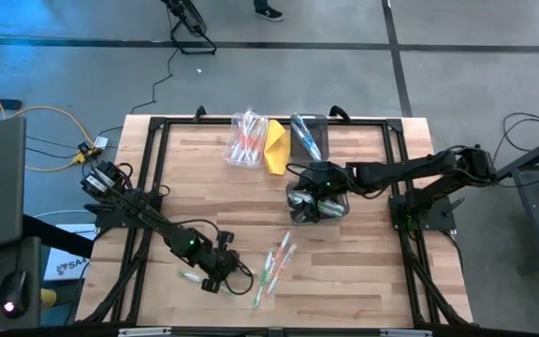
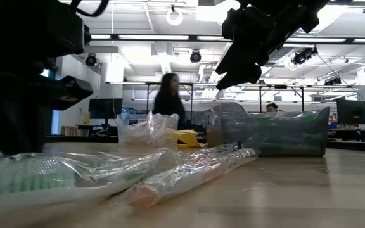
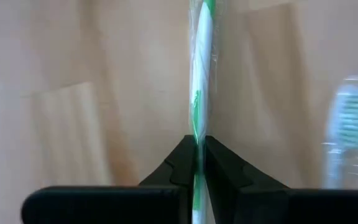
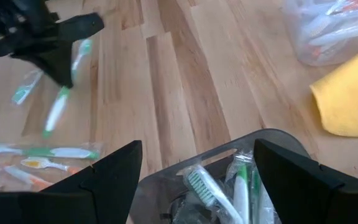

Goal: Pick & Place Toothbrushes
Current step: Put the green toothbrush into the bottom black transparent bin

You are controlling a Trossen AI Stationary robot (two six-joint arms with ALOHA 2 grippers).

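While the left claw pinches a green toothbrush lengthwise above the counter, its bin lies well off, under the right claw, spread wide

Overhead light: we see the table evenly lit, with a blue cast on the floor at left
Backlight: ceiling lamps glare, so the arms read as black shapes
Near focus: wrapped toothbrushes close to the low lens go soft
Wrist blur: the toothbrush at right and wood grain smear
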